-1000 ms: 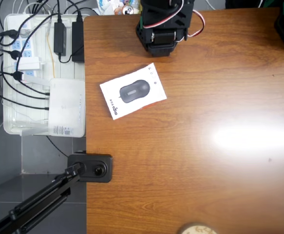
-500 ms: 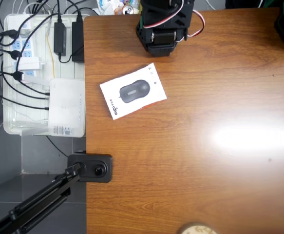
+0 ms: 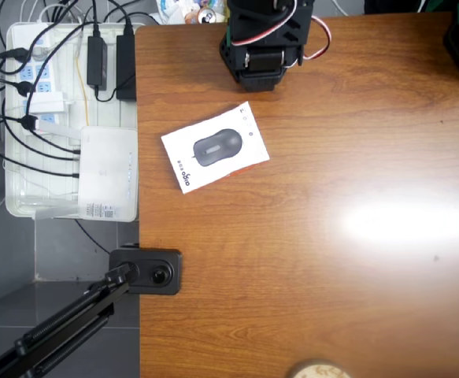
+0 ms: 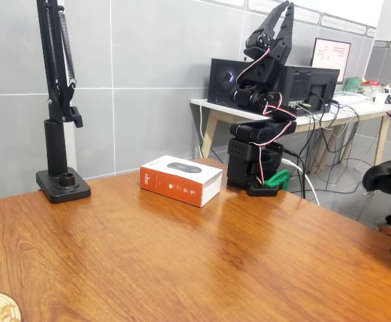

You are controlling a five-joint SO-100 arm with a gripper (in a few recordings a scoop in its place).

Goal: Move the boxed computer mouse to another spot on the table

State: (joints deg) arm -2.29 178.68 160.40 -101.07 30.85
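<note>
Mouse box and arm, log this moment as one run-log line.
mouse box: flat on table, beside arm base | gripper: raised, pointing up, holding nothing, apart from box | lamp stand: at table edge

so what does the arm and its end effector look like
The arm is all black, built from blocky servo segments on a squat black base. Red, white and black wires loop along its joints. The end effector is black too, with two tapering, pointed fingers.

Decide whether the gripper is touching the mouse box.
Apart. The fixed view shows the gripper raised high above the arm's base, well clear of the mouse box lying on the table.
</note>
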